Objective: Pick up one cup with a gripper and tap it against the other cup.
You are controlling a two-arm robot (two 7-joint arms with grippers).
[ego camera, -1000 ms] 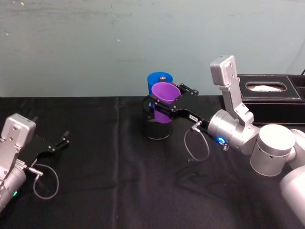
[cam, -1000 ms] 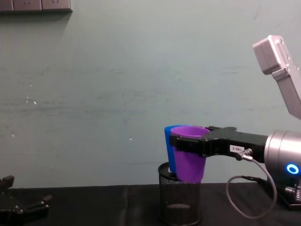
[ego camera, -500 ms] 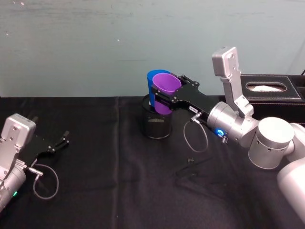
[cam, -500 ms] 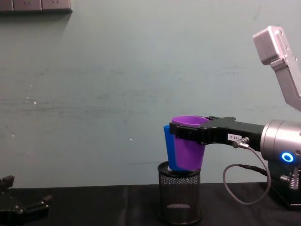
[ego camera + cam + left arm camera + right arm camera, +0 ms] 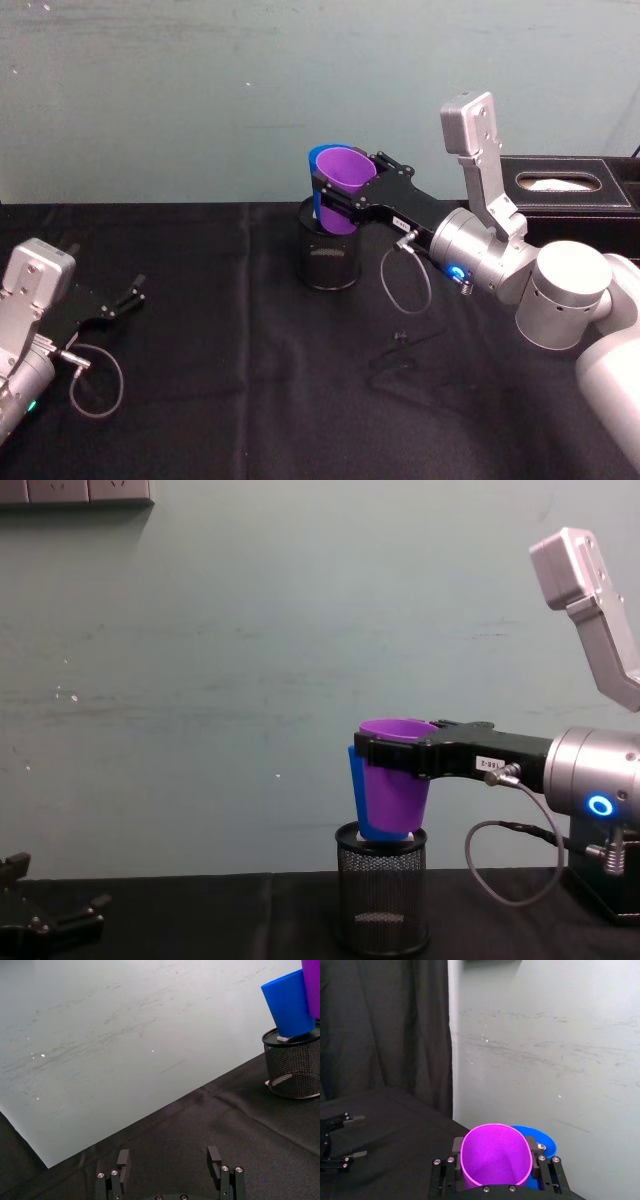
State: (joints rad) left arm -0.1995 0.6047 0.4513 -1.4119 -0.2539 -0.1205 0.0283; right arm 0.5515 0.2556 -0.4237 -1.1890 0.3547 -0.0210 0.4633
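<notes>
Right gripper (image 5: 352, 187) clamped on purple cup (image 5: 393, 780) under rim. Cup held upright over mesh holder (image 5: 380, 900) by table's (image 5: 200, 330) far edge, against blue cup (image 5: 287, 1002) propped on top; tap contact judged reached. Left gripper (image 5: 171, 1160) parted, parked at left edge.

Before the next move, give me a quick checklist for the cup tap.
1. Right gripper shut on the purple cup near its rim: ok.
2. Purple cup held off the table: ok.
3. Blue cup standing atop the wire-mesh holder: ok.
4. Cups touching: cannot tell, they overlap in the chest view.
5. Left gripper open, parked at the table's left, away from both cups: ok.
</notes>
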